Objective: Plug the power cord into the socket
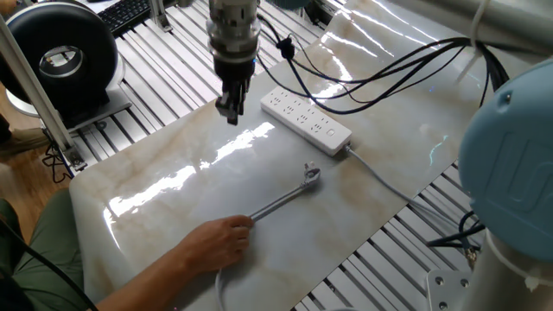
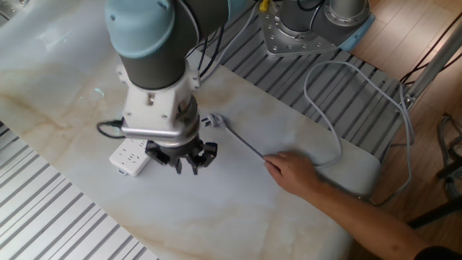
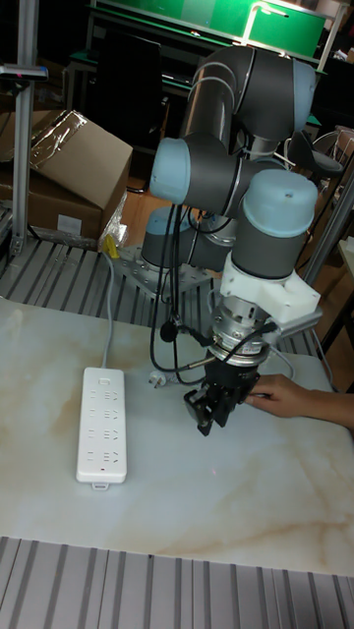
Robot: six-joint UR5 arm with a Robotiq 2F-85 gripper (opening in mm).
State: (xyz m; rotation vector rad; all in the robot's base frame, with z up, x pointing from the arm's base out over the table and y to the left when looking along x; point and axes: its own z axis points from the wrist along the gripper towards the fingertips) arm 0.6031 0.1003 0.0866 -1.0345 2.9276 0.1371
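Lying on table [image 1: 173,164]: socket [image 1: 306,119], power cord [image 1: 285,200] (apart); gripper [image 1: 228,108] empty.

Glossy marbled stone-look table [image 1: 173,164]; smooth white plastic power strip [image 1: 306,120] beside the jaws; ribbed metal slats [image 2: 50,217] around

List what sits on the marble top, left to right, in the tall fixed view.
Socket → power cord's plug → person's hand.
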